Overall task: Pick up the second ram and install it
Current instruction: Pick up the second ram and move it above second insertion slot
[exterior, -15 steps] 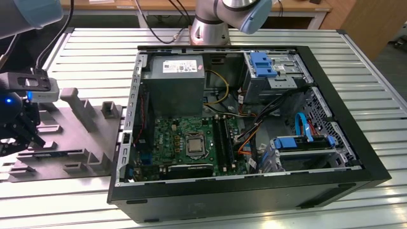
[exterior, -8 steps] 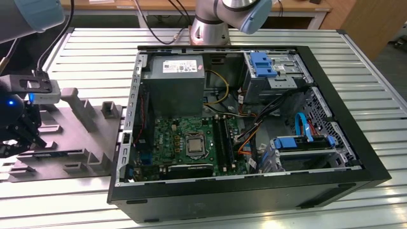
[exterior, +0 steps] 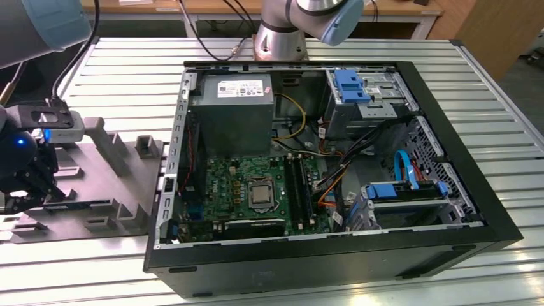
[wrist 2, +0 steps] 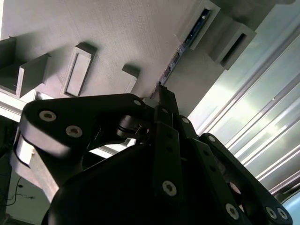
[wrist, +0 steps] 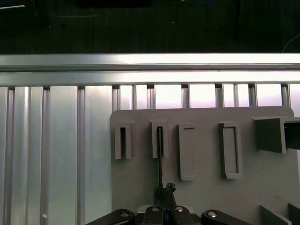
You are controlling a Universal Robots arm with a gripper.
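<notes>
The gripper clamps the second ram, standing in gray holder

In your exterior view, the silver slatted aluminium table spans the frame. Two things rest directly on it. The flat grey plastic fixture plate with raised slot blocks sits at middle left. The black open computer tower case lies on its side from centre to right, close beside the plate.
</notes>
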